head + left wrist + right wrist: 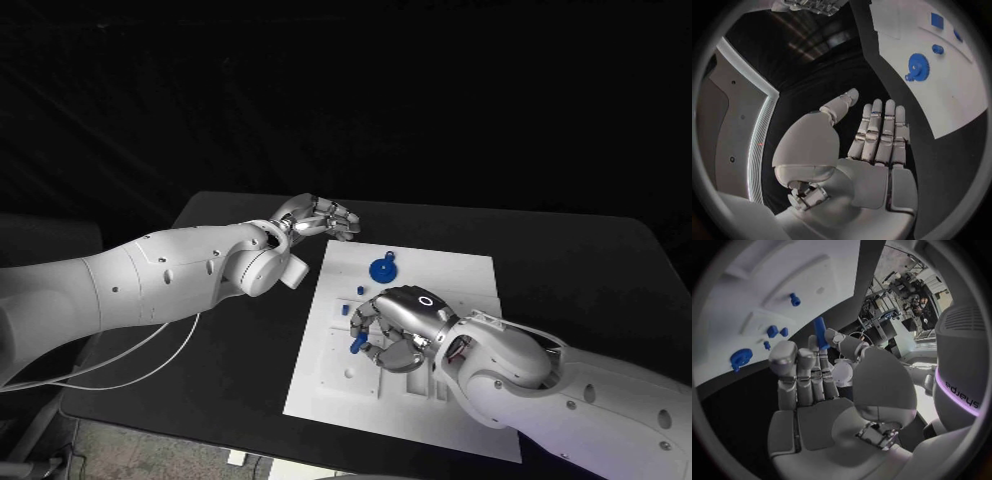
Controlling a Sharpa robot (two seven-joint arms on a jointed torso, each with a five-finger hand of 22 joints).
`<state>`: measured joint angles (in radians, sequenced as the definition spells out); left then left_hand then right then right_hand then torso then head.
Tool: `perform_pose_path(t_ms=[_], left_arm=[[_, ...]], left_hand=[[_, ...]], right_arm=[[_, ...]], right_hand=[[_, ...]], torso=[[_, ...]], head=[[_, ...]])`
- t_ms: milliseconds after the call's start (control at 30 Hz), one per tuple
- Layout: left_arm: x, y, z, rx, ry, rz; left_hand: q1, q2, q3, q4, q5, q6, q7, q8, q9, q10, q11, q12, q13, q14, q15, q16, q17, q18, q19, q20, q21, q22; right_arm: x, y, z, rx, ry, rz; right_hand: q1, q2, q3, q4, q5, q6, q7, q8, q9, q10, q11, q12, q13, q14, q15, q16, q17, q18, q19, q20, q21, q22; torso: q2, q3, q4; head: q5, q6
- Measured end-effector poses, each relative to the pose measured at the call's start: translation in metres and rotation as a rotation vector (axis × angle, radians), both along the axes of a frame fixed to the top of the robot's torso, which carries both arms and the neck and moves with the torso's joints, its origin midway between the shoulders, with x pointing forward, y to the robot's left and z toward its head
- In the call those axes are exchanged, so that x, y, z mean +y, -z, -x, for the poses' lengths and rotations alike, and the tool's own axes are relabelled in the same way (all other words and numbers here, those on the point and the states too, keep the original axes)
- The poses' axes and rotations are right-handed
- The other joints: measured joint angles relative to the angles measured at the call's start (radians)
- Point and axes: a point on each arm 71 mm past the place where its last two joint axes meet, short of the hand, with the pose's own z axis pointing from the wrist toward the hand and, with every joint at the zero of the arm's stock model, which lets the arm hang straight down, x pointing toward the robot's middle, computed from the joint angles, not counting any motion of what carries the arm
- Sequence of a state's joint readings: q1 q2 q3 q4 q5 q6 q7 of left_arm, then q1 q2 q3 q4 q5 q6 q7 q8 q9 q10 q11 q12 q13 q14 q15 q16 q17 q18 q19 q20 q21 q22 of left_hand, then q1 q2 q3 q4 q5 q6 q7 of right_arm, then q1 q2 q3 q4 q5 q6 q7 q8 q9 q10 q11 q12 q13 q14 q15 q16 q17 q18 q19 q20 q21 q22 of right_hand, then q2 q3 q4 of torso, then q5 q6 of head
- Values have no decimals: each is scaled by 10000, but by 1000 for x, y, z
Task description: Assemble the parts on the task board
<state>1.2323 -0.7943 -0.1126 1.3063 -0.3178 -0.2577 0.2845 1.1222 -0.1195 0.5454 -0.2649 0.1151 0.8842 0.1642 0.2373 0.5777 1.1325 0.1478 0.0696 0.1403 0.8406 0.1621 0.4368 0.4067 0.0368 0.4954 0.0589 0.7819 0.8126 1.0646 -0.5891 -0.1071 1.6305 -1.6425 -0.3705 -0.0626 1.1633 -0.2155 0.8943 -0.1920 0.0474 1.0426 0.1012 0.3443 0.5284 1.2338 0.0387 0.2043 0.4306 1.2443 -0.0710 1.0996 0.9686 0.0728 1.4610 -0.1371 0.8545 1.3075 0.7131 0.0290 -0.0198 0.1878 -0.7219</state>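
One task board (433,290), white, lies mid-table on the black table (577,250).

Blue parts counted in the head view: one gear (382,270) lying on the far part of the board, with a small blue knob at its upper edge; two small parts (342,310) near the board's left side, just beside the right hand; one peg (358,344) in the right hand. Four in this view.

The left wrist view gives the gear (917,65) plus three smaller blue pieces on the board: one square (937,20), one round (937,49), one near the rim (958,36), too small to tell its shape.

In the right wrist view the blue parts on the board are the gear (741,359), a pair close together (777,331), one small piece (766,345) and one apart (794,300).

Right hand (397,325): over the near-middle of the board, pinching the one blue peg (820,333) between thumb and fingertips (812,342), the peg slanting down out of the grip.

Left hand (317,217): off the board, over the table beyond the board's far-left corner. In its wrist view the fingers (879,127) lie straight and side by side, thumb apart, nothing held.

Writing: one label, on the robot's body in the right wrist view, seen turned, reading "sharpa" as far as I can tell.
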Motion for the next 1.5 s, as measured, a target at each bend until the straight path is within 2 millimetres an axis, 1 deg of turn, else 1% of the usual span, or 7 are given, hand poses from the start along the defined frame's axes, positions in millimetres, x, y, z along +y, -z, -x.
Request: perform_pose_path(t_ms=[167, 367, 500, 700, 1000, 1167, 1500], left_arm=[[-2, 0, 0, -1, 27, 9], [-1, 0, -1, -2, 1, -5], [-1, 0, -1, -2, -8, -8], [-2, 0, -1, 1, 27, 4], [-2, 1, -1, 7, 30, 4], [-2, 1, -1, 12, 31, 4], [-1, 1, -1, 16, 28, 2]], left_hand=[[0, 0, 0, 0, 0, 0, 0, 0, 0, 0, 0, 0, -5, 20, -20, 0, 2, 2, 0, 0, 0, 0], [0, 0, 0, 0, 0, 0, 0, 0, 1, 0, 0, 0, -5, 20, -20, 0, 9, 1, 0, 0, 0, 0], [0, 0, 0, 0, 0, 0, 0, 0, 1, 0, 0, 0, -4, 20, -20, 0, 8, 0, 0, 0, 0, -6], [0, 0, 0, 0, 0, 0, 0, 0, 1, -1, 1, 0, -7, 20, -20, 0, 13, 1, 0, 0, 0, -9], [0, 0, 0, 0, 0, 0, 0, 0, -8, -1, 0, 0, -12, 20, -20, 0, 17, 0, 0, 0, 0, -9], [0, 0, 0, 0, 0, 0, 0, 0, -7, 0, 1, 0, -12, 20, -20, 0, 16, 0, -1, 1, -40, -17], [0, 0, 0, 0, 0, 0, 0, 0, -6, -1, 1, 0, -20, 20, -20, 0, 25, -2, -1, 1, -39, -17]], right_arm=[[9, 13, 6, 101, -197, 232], [11, 24, 9, 131, -191, 447], [15, 28, 11, 88, -251, 534], [15, 31, 12, 26, -251, 686], [14, 36, 13, 27, -283, 958], [14, 39, 13, -7, -288, 1090], [13, 42, 11, -189, -223, 1338]], right_hand=[[-38, 37, -1, -1, -10, 0, -1, -29, 2, 16, -15, -1, 55, -1, -1, 0, 0, -35, 0, 1, 0, -1], [-38, 36, 1, -55, -11, -1, -1, 11, 11, 34, -32, -13, 57, -4, -3, 0, -1, -38, -1, 2, 0, -1], [-38, 36, 0, -56, -11, -1, -1, 12, 16, 52, -49, -18, 57, -4, -4, 0, -1, -37, -11, 11, 0, -1], [-38, 35, -1, -56, -12, -3, 0, 11, 22, 60, -49, -19, 57, -4, -4, -1, -2, -39, 22, -20, 0, -1], [-38, 34, 26, -85, -20, -17, -13, 8, 28, 87, -42, 10, 56, -3, -3, -1, -2, -40, 22, -19, 0, -1], [-50, 21, 26, -85, 6, 15, 19, 2, 68, 101, -30, 12, 64, 0, 0, -1, -2, -41, 23, -18, 0, -2], [-47, 23, -2, -112, 31, 15, 20, -15, 48, 106, -32, 11, 80, 4, 4, -2, -3, -40, 22, -15, 0, -2]], torso=[[1, -6, 1], [2, 6, -6], [4, 12, -12], [5, 16, -17], [4, 16, -18], [4, 13, -14], [2, 8, -13]], head=[[72, -23], [117, -23], [133, -46], [153, -71], [168, -109], [174, -132], [193, -157]])
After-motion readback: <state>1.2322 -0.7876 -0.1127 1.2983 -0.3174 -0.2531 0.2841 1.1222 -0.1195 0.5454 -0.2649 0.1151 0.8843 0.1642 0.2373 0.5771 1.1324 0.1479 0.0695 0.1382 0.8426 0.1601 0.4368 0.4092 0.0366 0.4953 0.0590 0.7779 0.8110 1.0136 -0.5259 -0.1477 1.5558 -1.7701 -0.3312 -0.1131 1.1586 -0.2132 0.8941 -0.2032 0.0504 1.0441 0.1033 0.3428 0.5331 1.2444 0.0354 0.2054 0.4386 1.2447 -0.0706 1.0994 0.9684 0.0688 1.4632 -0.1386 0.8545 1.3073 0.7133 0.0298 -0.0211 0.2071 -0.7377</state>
